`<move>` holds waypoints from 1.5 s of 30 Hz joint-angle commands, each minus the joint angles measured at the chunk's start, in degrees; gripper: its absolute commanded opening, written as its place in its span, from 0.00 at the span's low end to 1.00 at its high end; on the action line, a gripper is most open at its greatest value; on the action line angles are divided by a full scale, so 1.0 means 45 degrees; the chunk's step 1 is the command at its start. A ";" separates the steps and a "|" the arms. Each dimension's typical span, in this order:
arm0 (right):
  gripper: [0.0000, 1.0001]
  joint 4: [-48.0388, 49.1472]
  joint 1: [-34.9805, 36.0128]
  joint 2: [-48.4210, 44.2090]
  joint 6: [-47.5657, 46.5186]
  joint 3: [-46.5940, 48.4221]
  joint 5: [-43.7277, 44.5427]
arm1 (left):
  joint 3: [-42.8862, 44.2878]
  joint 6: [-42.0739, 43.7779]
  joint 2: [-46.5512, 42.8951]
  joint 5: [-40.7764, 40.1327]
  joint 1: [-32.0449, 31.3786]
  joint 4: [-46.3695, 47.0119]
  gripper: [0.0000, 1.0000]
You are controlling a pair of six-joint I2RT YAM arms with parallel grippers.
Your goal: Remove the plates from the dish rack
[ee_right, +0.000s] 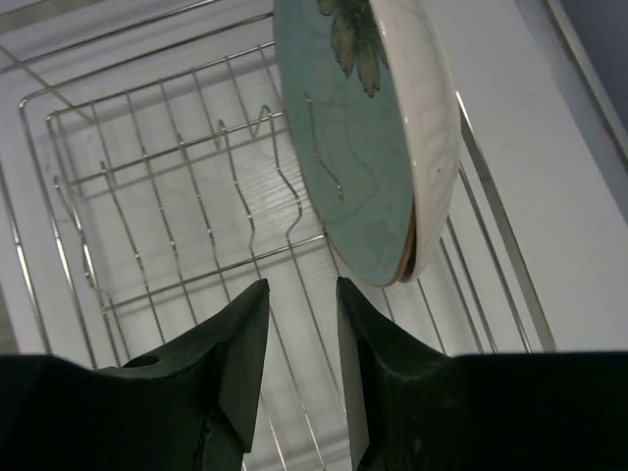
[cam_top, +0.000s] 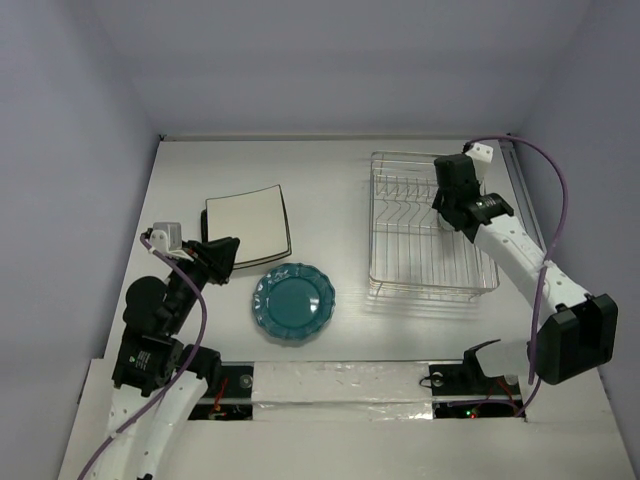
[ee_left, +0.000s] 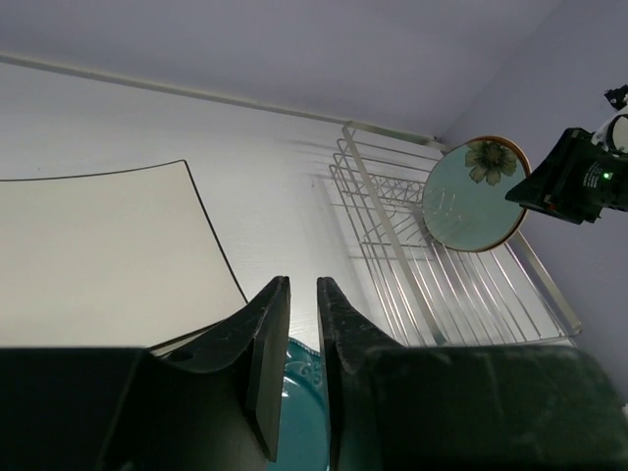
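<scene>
The dish rack (cam_top: 430,265) stands at the right. A round brown-rimmed petal-patterned plate (ee_right: 363,147) stands upright in it; it also shows in the left wrist view (ee_left: 476,191). My right gripper (ee_right: 302,289) is open and empty just in front of and left of the plate's lower edge, above the rack wires (ee_right: 147,196); in the top view the gripper (cam_top: 455,195) hides the plate. Square cream plates (cam_top: 247,225) lie stacked on the table, and the teal scalloped plate (cam_top: 293,302) lies in front of them. My left gripper (cam_top: 225,258) hovers beside them, empty, jaws almost together.
The rack (ee_left: 442,285) also holds a white ribbed dish, against the round plate. The table's right rail runs close along the rack's right side. The back wall stands behind the rack and the plates.
</scene>
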 commanded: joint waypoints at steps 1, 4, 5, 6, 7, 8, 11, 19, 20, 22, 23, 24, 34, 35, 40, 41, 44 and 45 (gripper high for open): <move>0.40 -0.0260 -0.0229 -0.0098 -0.0020 0.0396 0.1058 | 0.0071 0.0019 -0.0168 0.0052 -0.0249 0.0467 0.17; 0.38 -0.0357 -0.0501 -0.0039 0.0155 0.0200 0.1566 | 0.0071 0.0019 -0.0168 0.0071 -0.0251 0.0448 0.18; 0.38 -0.0319 -0.0502 -0.0020 0.0156 0.0142 0.1547 | 0.0071 0.0019 -0.0187 0.0071 -0.0367 0.0447 0.18; 0.38 -0.0260 -0.0657 -0.0020 0.0117 0.0044 0.1450 | 0.0071 0.0019 -0.0187 0.0052 -0.0368 0.0447 0.19; 0.38 -0.0008 -0.0659 -0.0020 0.0078 -0.0034 0.1391 | 0.0071 0.0019 -0.0187 0.0052 -0.0368 0.0447 0.19; 0.38 0.0149 -0.0929 0.0000 0.0039 -0.0093 0.1255 | 0.0071 0.0019 -0.0187 0.0052 -0.0368 0.0467 0.19; 0.37 0.0541 -0.1282 0.0175 -0.0098 -0.0152 0.0864 | 0.0071 0.0019 -0.0187 0.0052 -0.0484 0.0447 0.20; 0.34 0.0853 -0.1635 0.0489 -0.0157 -0.0366 0.1274 | 0.0110 0.0019 -0.0129 0.0051 -0.0485 0.0428 0.20; 0.34 0.0931 -0.1771 0.0430 -0.0176 -0.0521 0.1274 | 0.0091 0.0039 -0.0109 0.0052 -0.0485 0.0428 0.20; 0.29 0.0952 -0.1772 0.0391 -0.0196 -0.0542 0.0964 | 0.0110 0.0019 -0.0090 0.0052 -0.0485 0.0447 0.20; 0.24 0.0932 -0.1772 0.0294 -0.0177 -0.0523 0.0748 | 0.0091 0.0019 -0.0090 0.0071 -0.0485 0.0428 0.20; 0.23 0.0874 -0.1772 0.0157 -0.0138 -0.0523 0.0321 | 0.0090 0.0019 -0.0070 0.0071 -0.0485 0.0428 0.20; 0.37 0.0911 -0.1772 -0.1542 -0.0098 -0.1440 -0.2003 | 0.0071 0.0019 -0.0012 0.0091 -0.0485 0.0486 0.21; 0.36 0.1048 -0.1772 -0.1582 -0.0098 -0.1518 -0.2201 | 0.0071 0.0019 -0.0012 0.0091 -0.0485 0.0487 0.21; 0.22 0.1555 -0.1772 -0.0882 0.0038 -0.1558 -0.2418 | 0.0071 0.0039 -0.0012 0.0052 -0.0485 0.0467 0.21; 0.21 0.1692 -0.1772 -0.0783 0.0058 -0.1577 -0.2437 | 0.0071 0.0019 -0.0012 0.0052 -0.0485 0.0467 0.21; 0.20 0.1869 -0.1772 -0.0315 0.0116 -0.1558 -0.2087 | 0.0071 0.0019 -0.0012 0.0052 -0.0485 0.0467 0.21; 0.20 0.1908 -0.1772 -0.0197 0.0116 -0.1558 -0.1970 | 0.0071 0.0019 0.0008 0.0052 -0.0485 0.0467 0.21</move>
